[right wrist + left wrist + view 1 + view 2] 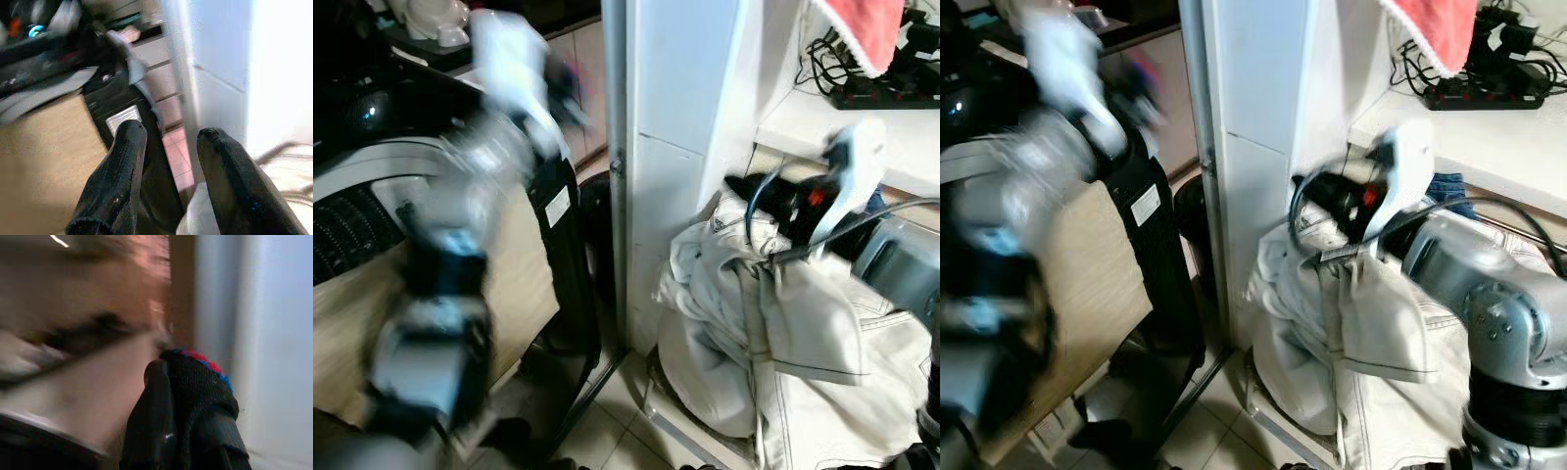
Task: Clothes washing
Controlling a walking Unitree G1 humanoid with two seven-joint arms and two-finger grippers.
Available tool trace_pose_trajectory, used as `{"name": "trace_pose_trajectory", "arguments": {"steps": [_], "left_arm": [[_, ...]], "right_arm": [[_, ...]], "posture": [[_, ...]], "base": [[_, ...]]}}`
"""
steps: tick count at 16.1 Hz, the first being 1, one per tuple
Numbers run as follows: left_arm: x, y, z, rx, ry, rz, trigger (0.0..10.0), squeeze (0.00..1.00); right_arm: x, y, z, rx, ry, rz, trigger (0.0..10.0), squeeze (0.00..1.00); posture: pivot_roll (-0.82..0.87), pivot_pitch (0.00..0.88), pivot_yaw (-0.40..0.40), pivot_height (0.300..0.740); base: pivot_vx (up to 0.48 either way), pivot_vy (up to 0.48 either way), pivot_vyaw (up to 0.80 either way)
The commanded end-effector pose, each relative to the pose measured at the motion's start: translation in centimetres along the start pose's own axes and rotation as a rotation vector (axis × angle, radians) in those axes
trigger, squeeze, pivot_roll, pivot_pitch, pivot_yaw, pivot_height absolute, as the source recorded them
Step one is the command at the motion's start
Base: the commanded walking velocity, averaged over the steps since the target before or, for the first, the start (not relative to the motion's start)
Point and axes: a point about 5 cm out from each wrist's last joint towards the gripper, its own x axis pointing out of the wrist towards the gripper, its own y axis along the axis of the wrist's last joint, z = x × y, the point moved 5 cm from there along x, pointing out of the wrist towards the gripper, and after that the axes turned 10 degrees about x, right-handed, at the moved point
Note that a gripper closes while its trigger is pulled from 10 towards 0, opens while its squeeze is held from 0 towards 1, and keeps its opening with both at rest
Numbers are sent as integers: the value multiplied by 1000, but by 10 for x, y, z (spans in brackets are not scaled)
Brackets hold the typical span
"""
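My left arm is raised at the left and blurred by motion. Its gripper (168, 369) is shut on a small dark knitted cloth (198, 377) with red and blue trim, close to the white pillar (675, 147). The washing machine (352, 186) stands at the far left, with its dark top behind the arm. A heap of white clothes (793, 333) lies low on the right, beside the pillar. My right gripper (744, 188) hovers just above the heap's top. In the right wrist view its fingers (124, 147) are open with nothing between them.
A tan panel (524, 274) stands against the front of the black washer. A white shelf (832, 122) at the right carries a power strip with cables (886, 93), and a red towel (867, 29) hangs above. Tiled floor (607, 421) shows below.
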Motion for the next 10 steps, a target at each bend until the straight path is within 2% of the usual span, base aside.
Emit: {"name": "trace_pose_trajectory", "arguments": {"steps": [1, 2, 3, 4, 5, 6, 7, 8, 9, 10], "left_arm": [[3, 4, -43, 158, 167, -6, 0, 0], [3, 11, -70, 282, 257, -13, 0, 0], [3, 10, -82, 359, 279, -45, 0, 0], [2, 0, -98, 493, 272, -141, 0, 0], [1, -12, -103, 540, 242, -216, 0, 0], [-5, -29, -114, 643, 222, -345, 4784, 0], [-13, -42, -126, 694, 218, -440, 10000, 0], [-22, -57, -138, 679, 217, -527, 10000, 0], [-34, -79, -145, 665, 183, -633, 10000, 1000], [-42, -90, -150, 678, 163, -693, 10000, 1000]], "right_arm": [[0, 3, -26, -82, 110, -8, 10000, 0], [2, 1, -39, -108, 165, -22, 10000, 0], [4, -1, -45, -130, 190, -33, 10000, 0], [6, -7, -54, -165, 221, -58, 10000, 0], [8, -9, -57, -173, 230, -66, 10000, 0], [10, -13, -60, -184, 235, -80, 10000, 0], [11, -17, -62, -199, 240, -96, 10000, 0], [10, -21, -65, -214, 250, -111, 10000, 0], [9, -25, -66, -225, 256, -123, 10000, 0], [9, -27, -65, -230, 254, -130, 10000, 0]], "posture": [[-43, 0, 38, 740], [-43, 0, 38, 740], [-48, 0, 34, 740], [-54, 0, 33, 740], [-58, 0, 35, 740], [-69, 0, 42, 740], [-76, 0, 49, 740], [-75, 0, 50, 740], [-73, 0, 51, 740], [-72, 0, 52, 740]], "base": [[0, 0, 0], [0, 0, 0], [0, 0, 0], [0, 0, 0], [0, 0, 0], [0, 0, 0], [0, 0, 0], [0, 0, 0], [0, 0, 0], [0, 0, 0]]}}
